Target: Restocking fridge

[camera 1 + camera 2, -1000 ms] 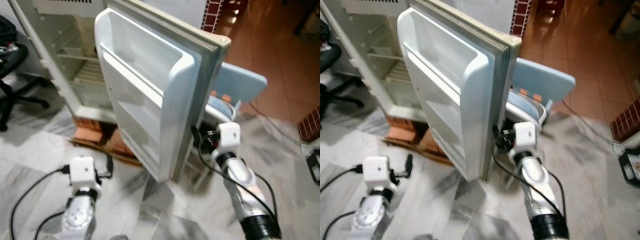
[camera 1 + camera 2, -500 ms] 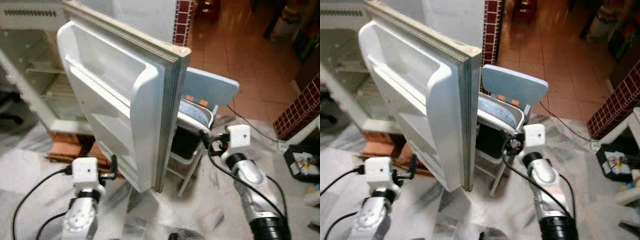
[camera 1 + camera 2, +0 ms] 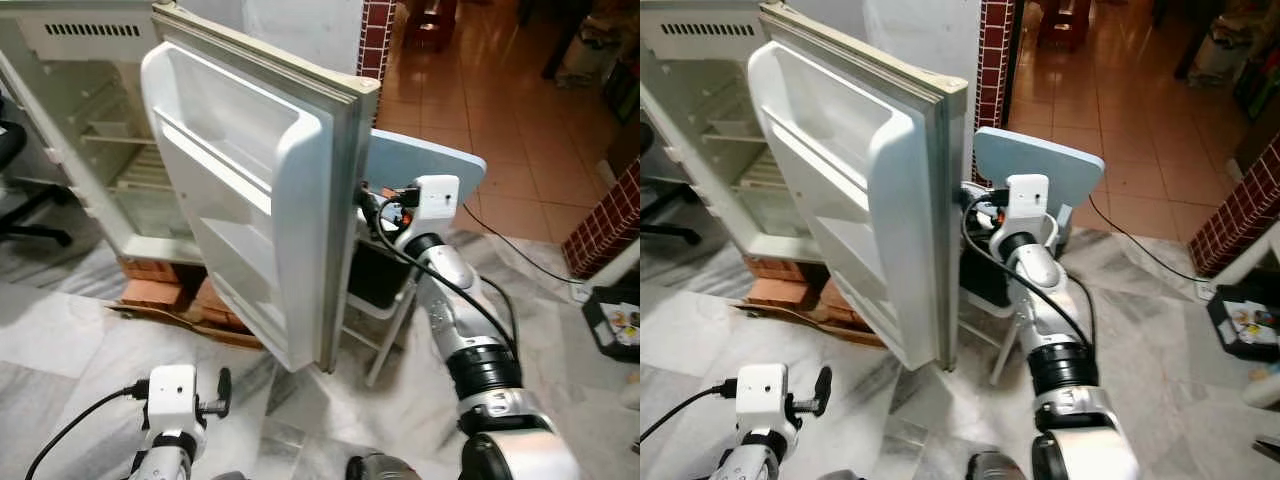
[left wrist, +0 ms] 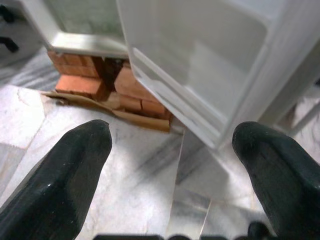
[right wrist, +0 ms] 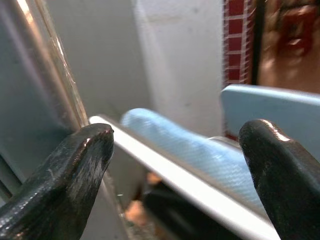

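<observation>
The white fridge stands open with bare shelves inside. Its door swings out toward me, the door racks empty. My right gripper is raised behind the door's free edge, open, beside the door's outer face. In the right wrist view one finger lies against the grey door face and nothing sits between the fingers. My left gripper hangs low over the marble floor, open and empty, facing the door's lower corner.
A light blue folding chair with a blue cushion stands right behind the door. Red bricks and cardboard prop up the fridge. An office chair is at the left, a black box at the right.
My right arm has risen from beside the chair seat to the door's free edge. The left arm has sunk lower. The camera has also shifted.
</observation>
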`<state>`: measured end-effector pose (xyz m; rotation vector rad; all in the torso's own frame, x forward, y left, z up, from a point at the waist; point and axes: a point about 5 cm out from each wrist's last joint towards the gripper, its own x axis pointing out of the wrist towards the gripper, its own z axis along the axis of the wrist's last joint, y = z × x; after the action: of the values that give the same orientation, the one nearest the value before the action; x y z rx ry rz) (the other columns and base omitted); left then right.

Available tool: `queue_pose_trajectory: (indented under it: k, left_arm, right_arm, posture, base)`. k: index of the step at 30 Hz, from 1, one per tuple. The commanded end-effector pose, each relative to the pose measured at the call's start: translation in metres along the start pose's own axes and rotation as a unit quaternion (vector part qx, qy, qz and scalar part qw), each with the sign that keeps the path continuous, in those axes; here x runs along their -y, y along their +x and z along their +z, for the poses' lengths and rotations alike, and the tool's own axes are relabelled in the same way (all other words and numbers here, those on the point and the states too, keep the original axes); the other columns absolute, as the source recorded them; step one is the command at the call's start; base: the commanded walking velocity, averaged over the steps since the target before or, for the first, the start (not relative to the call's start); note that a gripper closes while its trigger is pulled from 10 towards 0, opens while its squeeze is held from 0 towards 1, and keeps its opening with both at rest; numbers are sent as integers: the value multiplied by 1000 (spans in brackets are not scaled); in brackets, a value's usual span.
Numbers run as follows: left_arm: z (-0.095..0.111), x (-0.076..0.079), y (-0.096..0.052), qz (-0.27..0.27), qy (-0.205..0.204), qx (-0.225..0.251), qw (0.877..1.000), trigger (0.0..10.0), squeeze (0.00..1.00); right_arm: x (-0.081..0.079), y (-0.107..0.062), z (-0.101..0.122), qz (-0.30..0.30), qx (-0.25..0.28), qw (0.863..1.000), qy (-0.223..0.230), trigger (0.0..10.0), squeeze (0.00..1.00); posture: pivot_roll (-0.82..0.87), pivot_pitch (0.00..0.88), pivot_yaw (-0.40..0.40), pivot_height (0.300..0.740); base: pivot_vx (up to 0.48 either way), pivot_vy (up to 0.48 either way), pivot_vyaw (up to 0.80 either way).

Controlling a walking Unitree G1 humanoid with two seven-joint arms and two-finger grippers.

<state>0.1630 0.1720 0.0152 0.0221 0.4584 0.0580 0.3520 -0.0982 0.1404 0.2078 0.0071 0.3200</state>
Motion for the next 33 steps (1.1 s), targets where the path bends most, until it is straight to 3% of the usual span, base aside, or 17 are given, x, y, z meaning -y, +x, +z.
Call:
queue_pose_trajectory:
  k: [1,2,3,5,7,8,9,11,14,15,18,20,25,29,31,33]
  left_arm:
    - [5,-3,4,2,7,3,1000,10000,0]
    - [5,-3,4,2,7,3,1000,10000,0]
    - [5,-3,5,2,8,2,1000,10000,0]
    - [4,-3,5,0,11,1,1000,10000,0]
    - [4,-3,5,-2,13,0,1000,10000,0]
    - [4,-3,5,-2,13,0,1000,10000,0]
    - [4,-3,6,-3,14,-1,1000,10000,0]
    - [3,-4,7,-4,16,-2,1000,10000,0]
    - [4,-4,8,-7,18,-1,1000,10000,0]
    - [5,-4,9,-7,19,0,1000,10000,0]
    - [8,-3,12,-8,23,6,1000,10000,0]
    - [18,-6,15,8,25,27,999,10000,0]
    - [29,-8,16,18,30,54,998,10000,0]
    - [52,-11,17,30,33,104,994,10000,0]
    - [52,-11,17,30,33,104,994,10000,0]
    - [58,-12,18,36,27,112,993,10000,0]
  right_arm:
    - [-64,7,27,171,37,983,65,10000,0]
    - [-64,7,27,171,37,983,65,10000,0]
    - [-74,5,30,204,41,975,83,10000,0]
    - [-94,-10,40,305,39,939,152,10000,0]
    - [-104,-34,51,416,34,884,210,10000,0]
    - [-104,-34,51,416,34,884,210,10000,0]
    - [-104,-50,55,466,30,854,230,10000,0]
    - [-99,-60,53,489,16,839,237,10000,0]
    - [-91,-64,42,483,-6,849,216,10000,0]
    - [-86,-63,35,469,-19,860,202,10000,0]
    - [-62,-57,0,379,-72,912,138,10000,0]
    - [-34,-57,-22,278,-111,952,70,10000,0]
    - [-16,-61,-29,219,-116,968,41,10000,0]
    - [9,-68,-38,114,-104,988,-13,10000,0]
    - [9,-68,-38,114,-104,988,-13,10000,0]
    - [17,-72,-42,69,-97,992,-33,10000,0]
  posture:
    - [61,69,-7,740]
    - [61,69,-7,740]
    - [61,69,-7,740]
    - [60,71,-5,740]
    - [56,72,-5,740]
    - [56,72,-5,740]
    - [52,72,-3,740]
    - [48,71,2,740]
    - [44,71,5,740]
    - [42,70,7,740]
    - [41,70,9,740]
    - [46,70,12,740]
    - [46,72,9,740]
    - [42,74,8,740]
    - [42,74,8,740]
    - [28,76,12,740]
  base:
    - [0,0,0]
    - [0,0,0]
    - [0,0,0]
    - [0,0,0]
    - [0,0,0]
    - [0,0,0]
    - [0,0,0]
    - [0,0,0]
    - [0,0,0]
    - [0,0,0]
    - [0,0,0]
    - [0,0,0]
    - [0,0,0]
    - [0,0,0]
    - [0,0,0]
    - [0,176,0]
